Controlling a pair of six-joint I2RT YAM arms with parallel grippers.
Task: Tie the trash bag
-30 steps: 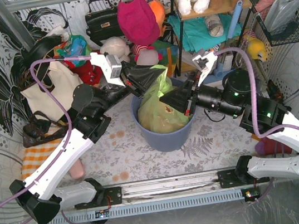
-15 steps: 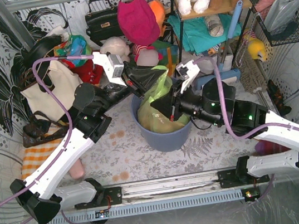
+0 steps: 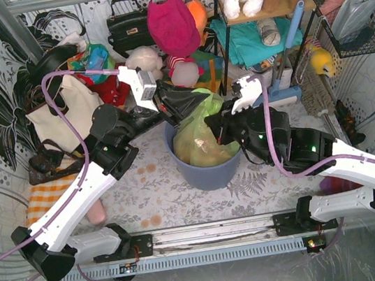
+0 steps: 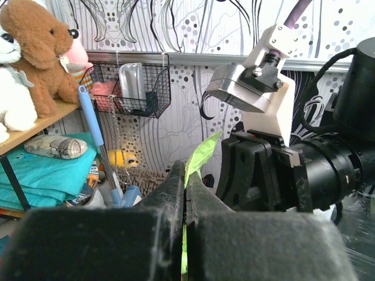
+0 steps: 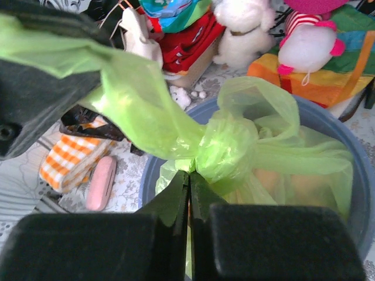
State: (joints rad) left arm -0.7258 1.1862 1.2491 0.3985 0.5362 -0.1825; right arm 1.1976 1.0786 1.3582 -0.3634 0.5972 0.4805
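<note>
The trash bag (image 3: 196,139) is thin light-green film with tan paper showing through, and it sits in a round blue-grey bin (image 3: 210,171). A knot (image 5: 225,146) bunches its top. My left gripper (image 3: 194,102) is above the bin's far rim, shut on a strip of the bag (image 4: 202,153) that sticks up between its tips (image 4: 185,175). My right gripper (image 3: 220,128) is at the bin's right side, shut on bag film just below the knot (image 5: 189,174). A green band (image 5: 129,99) runs from the knot up to the left gripper (image 5: 35,99).
Plush toys (image 3: 174,26), handbags (image 3: 128,23) and a cream tote (image 3: 64,120) crowd the floor behind the bin. A shelf rack (image 3: 255,28) stands back right, with a wire basket (image 3: 355,9) on the wall. A pink case (image 5: 102,181) and an orange checked cloth (image 5: 67,161) lie left of the bin.
The right arm swung in over the bin toward the left gripper, then drew slightly back to the right, still holding the bag. The left gripper barely moved. Both stayed shut.
</note>
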